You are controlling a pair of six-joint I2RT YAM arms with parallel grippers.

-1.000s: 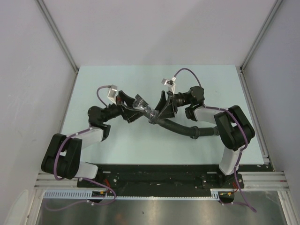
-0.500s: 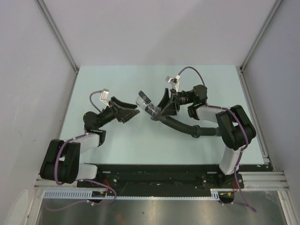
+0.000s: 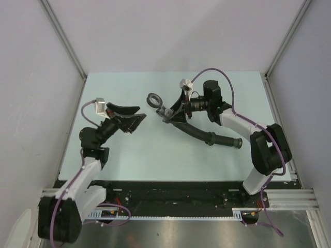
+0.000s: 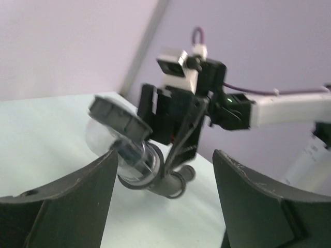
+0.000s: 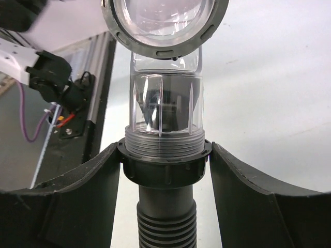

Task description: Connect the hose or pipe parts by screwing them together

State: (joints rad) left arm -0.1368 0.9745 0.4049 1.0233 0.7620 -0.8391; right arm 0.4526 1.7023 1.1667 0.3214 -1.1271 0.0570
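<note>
Left gripper (image 3: 130,117) is withdrawn leftward, jaws apart, empty. Right gripper (image 3: 179,109) is clamped on the collar (image 5: 164,170) of the ribbed hose (image 3: 199,133) over the table (image 3: 155,155). Clear fitting (image 5: 164,111) appears screwed in; only set-down seems left.

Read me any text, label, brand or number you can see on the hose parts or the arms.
No readable text in any view.
The clear fitting and the black ribbed hose have no lettering.
White arm link: faint specks, too blurred to tell whether they are text.
</note>
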